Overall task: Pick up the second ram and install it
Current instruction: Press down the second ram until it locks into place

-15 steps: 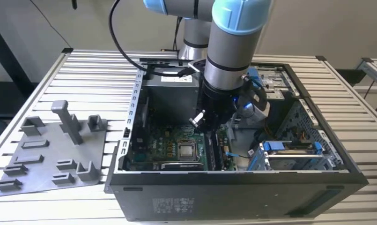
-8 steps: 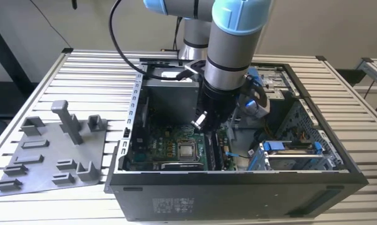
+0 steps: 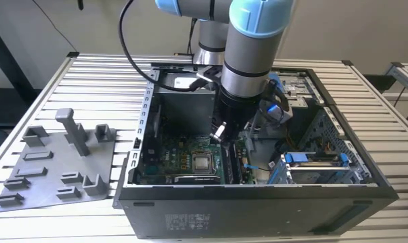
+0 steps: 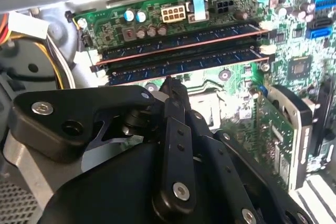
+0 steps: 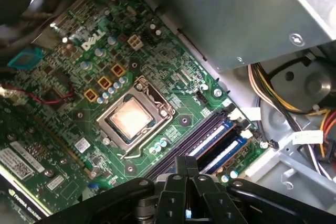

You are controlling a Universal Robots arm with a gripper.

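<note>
Slatted metal table [image 3: 88, 86] carried the open computer case [image 3: 258, 212]. Inside, the gripper [image 4: 169, 83], fingers pressed together and empty, hovered just beside the second ram [image 4: 210, 61], which lay in its motherboard slot. Seating seemed under way; finishing it would call for straight, even downward pressure.

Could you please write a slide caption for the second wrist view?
Gripper poised just above two blue RAM modules seated in the motherboard slots.

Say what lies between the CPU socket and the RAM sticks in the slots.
In the first wrist view, bare green board with small capacitors separates the CPU socket from the RAM sticks.
</note>
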